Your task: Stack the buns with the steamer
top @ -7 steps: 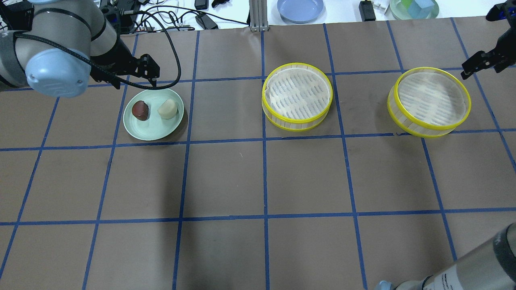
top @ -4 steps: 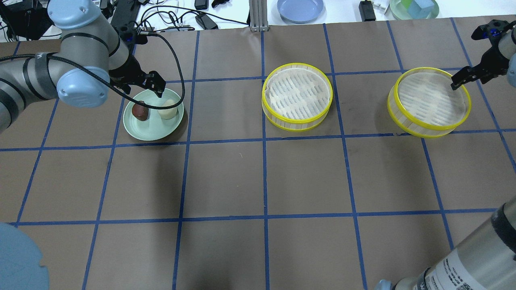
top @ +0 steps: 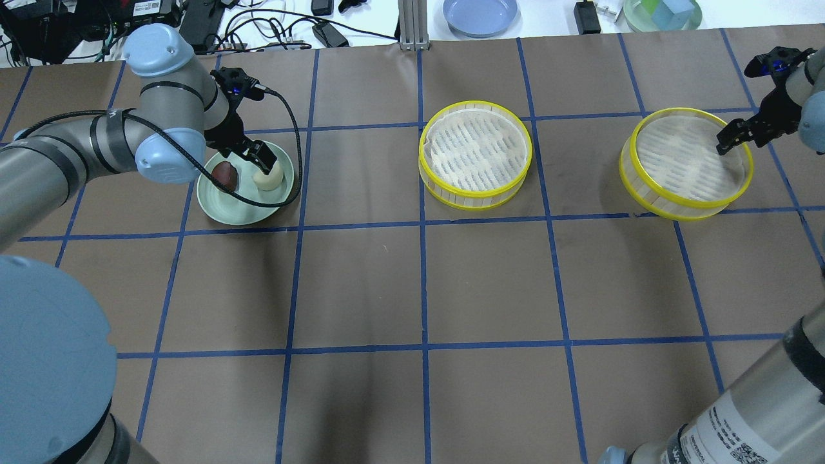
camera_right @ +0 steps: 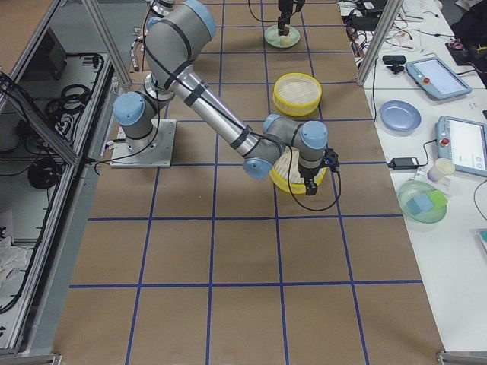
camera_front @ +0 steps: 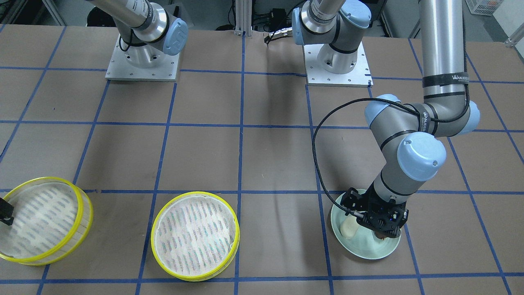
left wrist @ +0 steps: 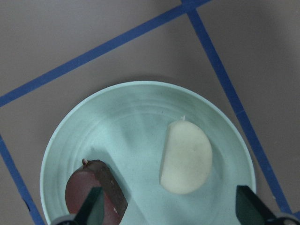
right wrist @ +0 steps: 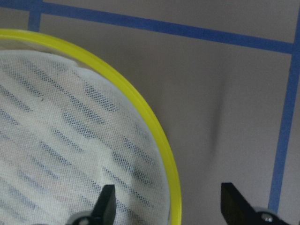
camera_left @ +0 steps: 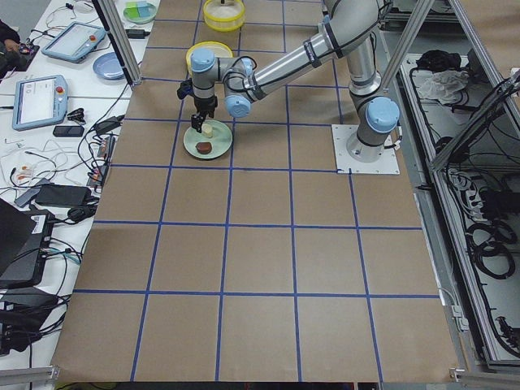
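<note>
The cream bun [top: 271,177] and the dark reddish-brown bun [top: 223,175] lie on a pale green plate [top: 245,212]. My left gripper [top: 258,158] hangs open just above them. In the left wrist view the cream bun [left wrist: 186,157] lies between the fingertips [left wrist: 96,206] and the dark bun [left wrist: 79,192] is by the left one. Two yellow-rimmed steamer trays stand empty, one in the middle [top: 475,193], one at the right [top: 677,203]. My right gripper [top: 735,136] is open and straddles the right tray's rim [right wrist: 140,108].
The left wrist's black cable [top: 293,180] loops over the plate's right side. Behind the mat's far edge are a blue plate [top: 480,14], a green bowl with blocks [top: 662,13], cables [top: 277,26] and an aluminium post [top: 412,26].
My left gripper has moved from behind the plate to over the buns and come lower. My right gripper has moved left onto the right tray's rim.
</note>
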`<state>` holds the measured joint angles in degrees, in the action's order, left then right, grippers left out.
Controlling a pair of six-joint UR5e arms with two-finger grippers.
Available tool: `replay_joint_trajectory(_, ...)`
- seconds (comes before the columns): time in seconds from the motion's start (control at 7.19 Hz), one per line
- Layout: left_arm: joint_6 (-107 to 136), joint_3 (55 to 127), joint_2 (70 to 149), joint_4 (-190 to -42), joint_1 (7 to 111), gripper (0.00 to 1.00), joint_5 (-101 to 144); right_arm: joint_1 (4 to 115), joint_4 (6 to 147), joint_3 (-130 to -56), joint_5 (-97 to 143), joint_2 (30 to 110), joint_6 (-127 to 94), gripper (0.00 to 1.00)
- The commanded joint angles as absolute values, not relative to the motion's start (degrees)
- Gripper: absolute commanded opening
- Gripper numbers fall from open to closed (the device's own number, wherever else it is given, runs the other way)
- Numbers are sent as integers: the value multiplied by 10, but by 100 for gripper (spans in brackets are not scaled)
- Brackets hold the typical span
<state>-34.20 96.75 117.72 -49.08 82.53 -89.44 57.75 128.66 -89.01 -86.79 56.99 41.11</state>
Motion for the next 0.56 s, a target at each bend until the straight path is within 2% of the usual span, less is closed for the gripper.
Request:
replay_joint_trajectory(0.0,-353,966,1208,-475,825,90,-879,577,1281,-890,-869,569,411,35)
replay_joint_trajectory(0.14,-354,966,1218,-475,825,59,-884,577,1281,-890,-869,568,411,31)
replay_joint_trajectory(0.28,-353,964,1223,-475,825,8,-886,577,1281,-890,-869,566,411,26)
replay_joint_trajectory(0.42,-356,956,1221,-475,825,0,-887,577,1281,-890,-869,565,411,19)
